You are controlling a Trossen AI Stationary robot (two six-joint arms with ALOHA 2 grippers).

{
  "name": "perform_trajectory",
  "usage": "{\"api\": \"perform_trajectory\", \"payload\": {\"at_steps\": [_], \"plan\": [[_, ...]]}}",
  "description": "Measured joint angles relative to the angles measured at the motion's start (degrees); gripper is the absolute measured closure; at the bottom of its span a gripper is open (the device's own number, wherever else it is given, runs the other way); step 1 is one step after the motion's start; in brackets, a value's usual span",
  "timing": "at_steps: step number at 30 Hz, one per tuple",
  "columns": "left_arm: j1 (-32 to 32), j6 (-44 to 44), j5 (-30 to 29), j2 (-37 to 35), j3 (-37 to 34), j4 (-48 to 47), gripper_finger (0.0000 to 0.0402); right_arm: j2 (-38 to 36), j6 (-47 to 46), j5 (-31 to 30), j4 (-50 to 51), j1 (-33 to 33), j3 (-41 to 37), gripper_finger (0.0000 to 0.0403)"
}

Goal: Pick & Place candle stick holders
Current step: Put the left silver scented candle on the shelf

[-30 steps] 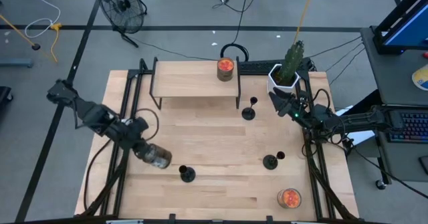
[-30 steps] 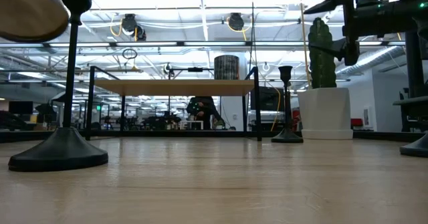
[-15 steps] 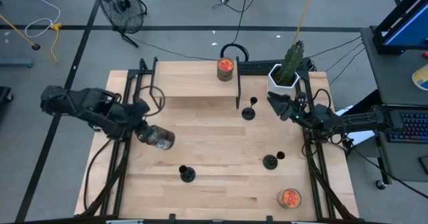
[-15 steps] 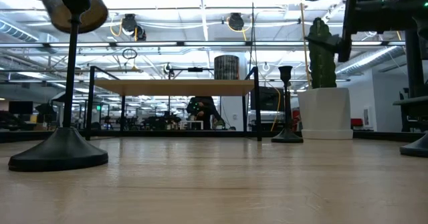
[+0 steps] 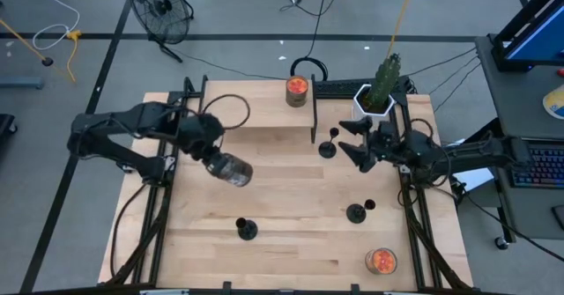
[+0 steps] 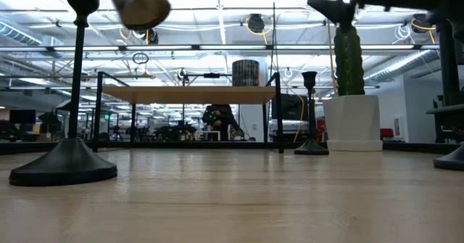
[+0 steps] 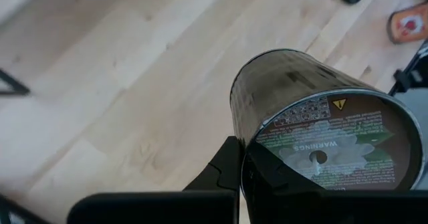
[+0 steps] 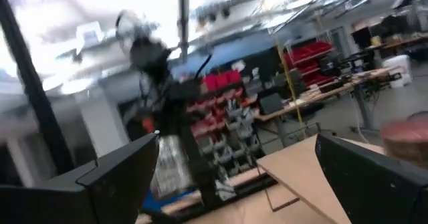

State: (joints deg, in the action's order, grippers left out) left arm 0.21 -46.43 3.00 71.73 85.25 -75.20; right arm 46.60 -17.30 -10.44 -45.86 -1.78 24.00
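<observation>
Three black candle stick holders stand on their round bases on the table: one at the far middle, one at the near right and one at the near left. My left gripper is shut on a glass jar with grey contents, in the air in front of the shelf. My right gripper is open just right of the far holder. My left arm with the jar shows blurred between the gripper's fingers in the right wrist view. They touch nothing. My left gripper holds the glass jar at its labelled base end, with the fingers coming at it from the table's left and far side. The jar lies tipped on its side, reaching out past the fingers, lifted clear of the table.
A low wooden shelf stands at the far middle with an orange jar on it. A potted cactus stands at the far right. Another orange jar sits at the near right corner. Black rails run along both side edges.
My left gripper has carried the jar from the table's left edge toward the far side and the right, rising, and the jar has turned in the air. My right gripper has gone left toward the far candle stick holder.
</observation>
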Motion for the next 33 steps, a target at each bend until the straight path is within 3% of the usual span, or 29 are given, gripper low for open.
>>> {"api": "perform_trajectory", "payload": {"at_steps": [8,18,33], "plan": [[3.9,4.0,0.0,5.6,8.2,0.0,0.0401,10.0,10.4,5.4,14.5,0.0,13.2,0.0009],[7.5,7.8,1.5,10.6,11.2,0.9,0.0402,20.4,16.5,10.6,16.5,0.0,21.7,0.0009],[10.2,10.8,2.1,13.8,11.2,5.9,0.0402,33.6,21.7,8.7,35.0,0.2,39.4,0.0009]]}}
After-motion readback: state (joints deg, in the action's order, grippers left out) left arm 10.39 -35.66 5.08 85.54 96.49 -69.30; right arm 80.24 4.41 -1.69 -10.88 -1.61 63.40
